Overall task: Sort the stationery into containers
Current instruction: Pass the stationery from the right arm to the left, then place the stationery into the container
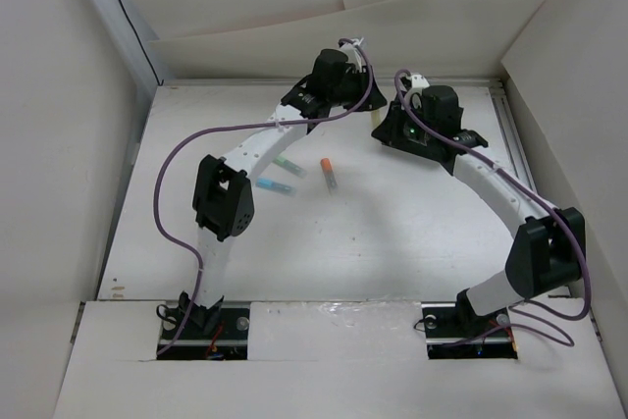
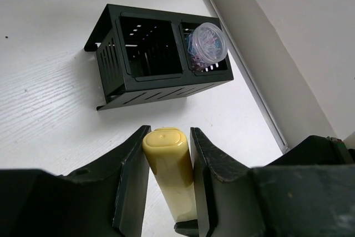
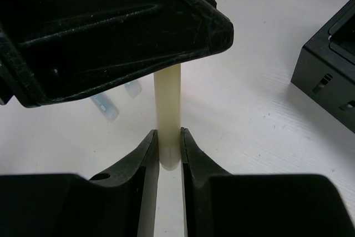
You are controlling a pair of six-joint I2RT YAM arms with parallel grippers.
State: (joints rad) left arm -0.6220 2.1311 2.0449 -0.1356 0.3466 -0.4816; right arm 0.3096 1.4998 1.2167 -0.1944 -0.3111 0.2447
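The yellow marker (image 2: 169,165) stands between the fingers of my left gripper (image 2: 169,134), cap end out, and they are shut on it. My right gripper (image 3: 168,137) is shut on the pale lower end of the same marker (image 3: 167,104), just under the left gripper's body (image 3: 111,31). In the top view the two grippers meet at the back centre (image 1: 379,117). The black two-compartment box (image 2: 111,70) lies ahead on the table, with a clear tub of coloured paper clips in its right compartment. The mint green (image 1: 288,164), light blue (image 1: 276,184) and orange-white (image 1: 329,174) markers lie on the table.
A corner of the box (image 3: 327,76) shows at the right of the right wrist view. White walls enclose the table; a raised rail (image 1: 505,134) runs along its right edge. The light blue marker (image 3: 105,106) lies to the left of the left gripper.
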